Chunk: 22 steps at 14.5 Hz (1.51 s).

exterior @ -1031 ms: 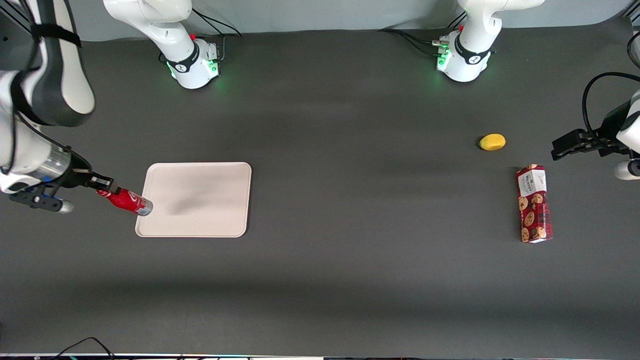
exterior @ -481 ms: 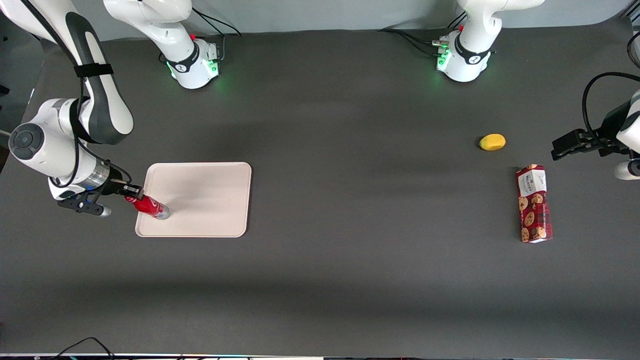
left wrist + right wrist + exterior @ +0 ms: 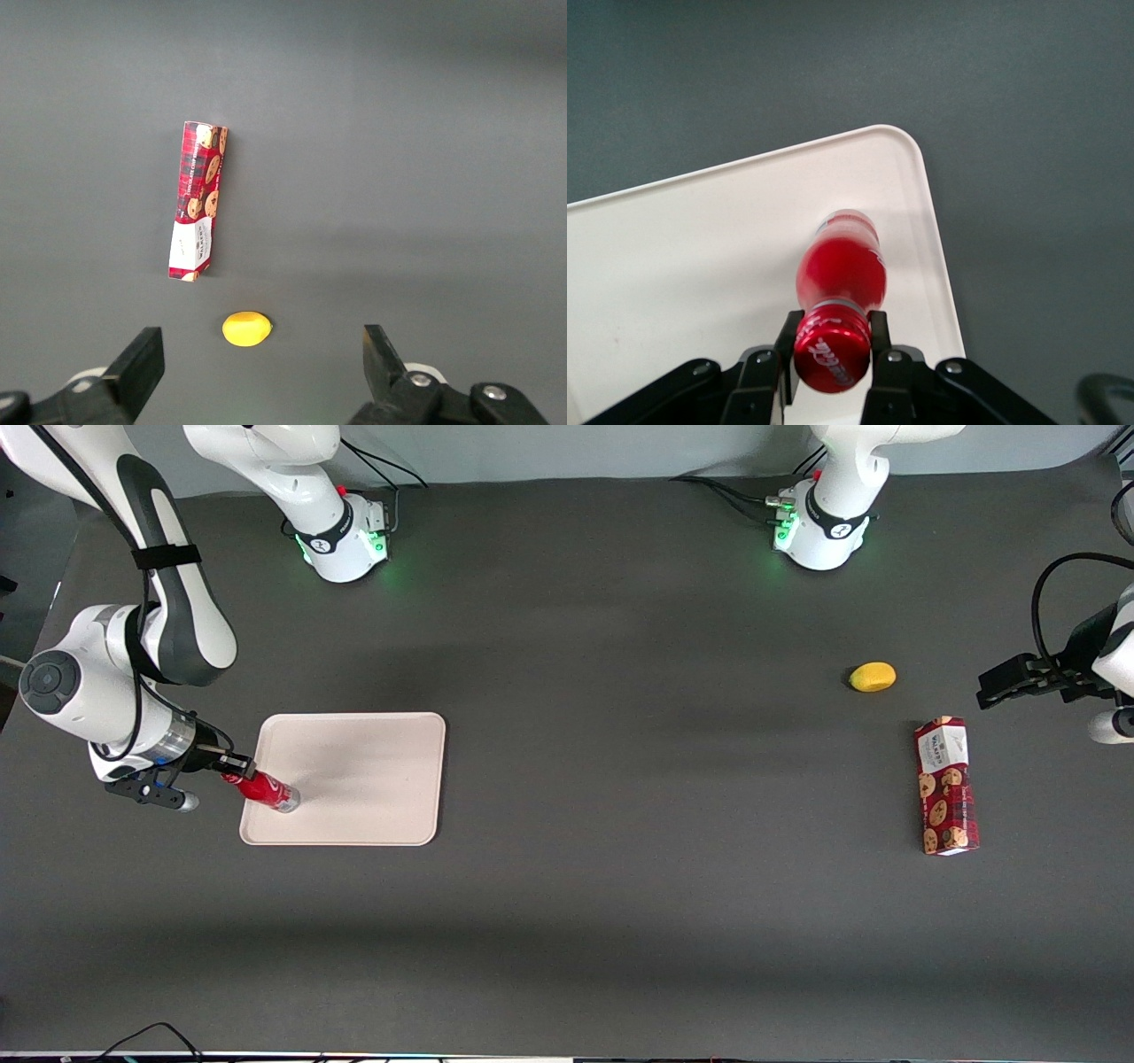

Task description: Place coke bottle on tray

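Red and slim, the coke bottle (image 3: pixel 263 790) stands upright on the tray (image 3: pixel 372 779), its silvery base down on the tray's surface close to the rim at the working arm's end, near the corner nearer the front camera. Its long axis is upright: the capped top is straight above the base, and only the front camera's perspective makes it seem to lean toward the working arm. In the right wrist view the bottle (image 3: pixel 840 283) is seen nearly end-on, cap toward the camera and body running away down to the cream-white tray (image 3: pixel 673 266).

The gripper (image 3: pixel 237 771) sits over the tray's edge at the working arm's end, and its two fingers (image 3: pixel 879 332) pinch the bottle's neck just under the red cap, one on each side.

Toward the parked arm's end of the table lie a yellow lemon (image 3: pixel 873 677) and a red cookie box (image 3: pixel 946 786), the box nearer the front camera than the lemon.
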{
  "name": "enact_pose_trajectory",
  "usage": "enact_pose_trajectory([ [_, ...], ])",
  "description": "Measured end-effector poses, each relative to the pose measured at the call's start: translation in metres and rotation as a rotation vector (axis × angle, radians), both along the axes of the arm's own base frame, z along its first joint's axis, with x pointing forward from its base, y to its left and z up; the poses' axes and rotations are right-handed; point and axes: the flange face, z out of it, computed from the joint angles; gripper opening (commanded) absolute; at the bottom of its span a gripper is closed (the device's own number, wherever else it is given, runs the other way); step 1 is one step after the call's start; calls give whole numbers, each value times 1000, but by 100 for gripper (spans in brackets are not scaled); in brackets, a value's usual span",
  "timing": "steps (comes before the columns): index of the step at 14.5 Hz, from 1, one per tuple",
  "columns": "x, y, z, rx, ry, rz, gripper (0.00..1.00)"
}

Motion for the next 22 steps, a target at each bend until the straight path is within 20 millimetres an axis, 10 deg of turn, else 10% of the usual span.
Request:
enact_pose_trajectory([
  [1,0,-1,0,0,-1,-1,100],
  [13,8,-2,25,-1,-6,-2,100],
  [22,-37,5,278,39,-2,-13,100],
])
